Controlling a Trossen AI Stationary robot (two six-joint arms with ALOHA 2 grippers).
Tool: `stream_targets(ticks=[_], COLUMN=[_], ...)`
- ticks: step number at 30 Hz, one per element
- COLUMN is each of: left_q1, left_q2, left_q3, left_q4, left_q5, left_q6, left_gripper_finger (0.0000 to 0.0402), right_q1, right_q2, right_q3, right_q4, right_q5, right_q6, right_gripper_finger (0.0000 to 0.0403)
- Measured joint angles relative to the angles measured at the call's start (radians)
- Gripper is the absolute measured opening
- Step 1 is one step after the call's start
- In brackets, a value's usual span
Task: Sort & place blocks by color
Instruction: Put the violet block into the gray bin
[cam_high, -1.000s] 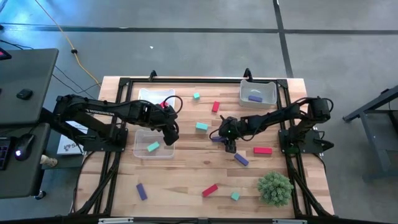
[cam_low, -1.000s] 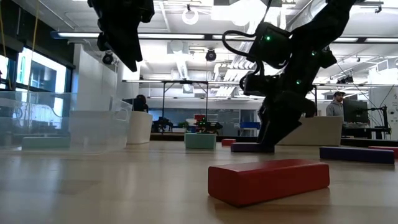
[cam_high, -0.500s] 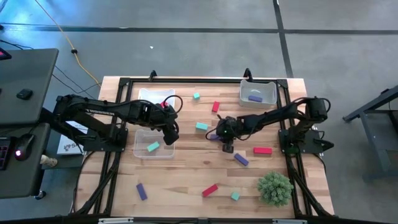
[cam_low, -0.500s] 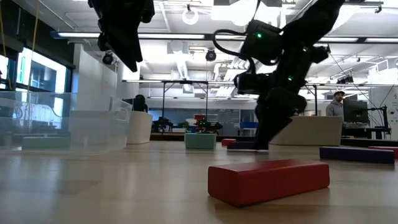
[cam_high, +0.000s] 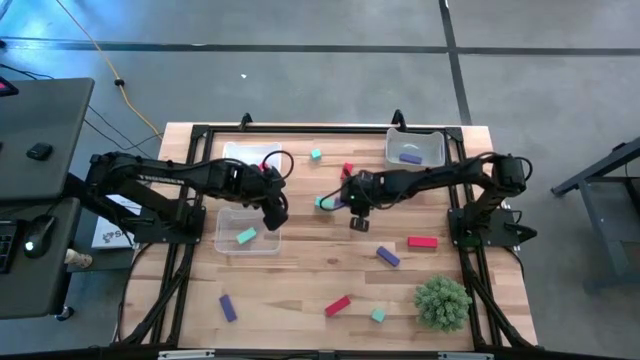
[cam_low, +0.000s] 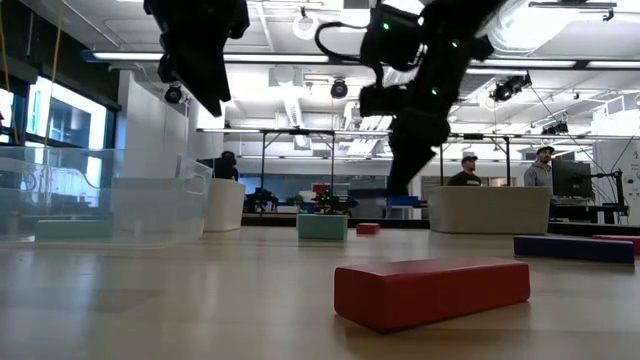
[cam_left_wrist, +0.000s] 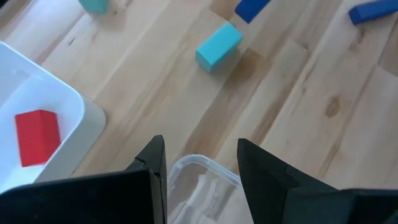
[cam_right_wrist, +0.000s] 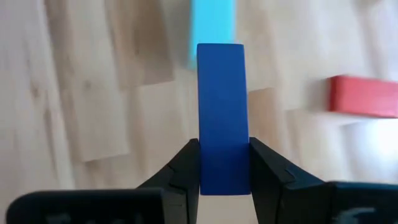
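My right gripper (cam_high: 347, 199) is shut on a purple bar (cam_right_wrist: 222, 118) and holds it above the table's middle, over a teal block (cam_high: 323, 203). My left gripper (cam_high: 275, 210) is open and empty (cam_left_wrist: 202, 171), above the far right corner of a clear bin (cam_high: 247, 232) that holds a teal block (cam_high: 246, 236). A red block (cam_left_wrist: 37, 127) lies in the white bin (cam_high: 245, 155). A purple block (cam_high: 410, 157) lies in the far right bin (cam_high: 415, 148). Other red, teal and purple blocks lie flat on the table. My right gripper pinches the purple bar's two long sides (cam_right_wrist: 222, 177) between its two fingers (cam_right_wrist: 186, 168), at the bar's near end. The fingers lie along the bar, which sticks out past the fingertips. The bar is lifted clear of the table.
Loose blocks: teal (cam_high: 316, 154) and red (cam_high: 347, 170) at the far middle, red (cam_high: 422, 242) and purple (cam_high: 388, 256) at the right, purple (cam_high: 228, 307), red (cam_high: 337, 305) and teal (cam_high: 378, 315) near the front. A green spiky plant ball (cam_high: 442, 302) stands at the front right.
My right gripper has risen from the table with the purple bar and gone toward the far edge and the left. The bar, lying on the table a second ago, is now lifted clear.
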Motion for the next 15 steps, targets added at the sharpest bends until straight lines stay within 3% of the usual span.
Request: stream_targets(ticks=[15], left_q1=[0.109], left_q2=[0.0], left_q3=[0.0], left_q4=[0.0], left_q5=[0.0], left_q6=[0.0], left_gripper_finger=[0.0115], right_q1=[-0.143], right_q2=[-0.002], right_q3=[0.244], right_q4=[-0.349], right_q5=[0.226], right_q6=[-0.065], right_gripper_finger=[0.0082])
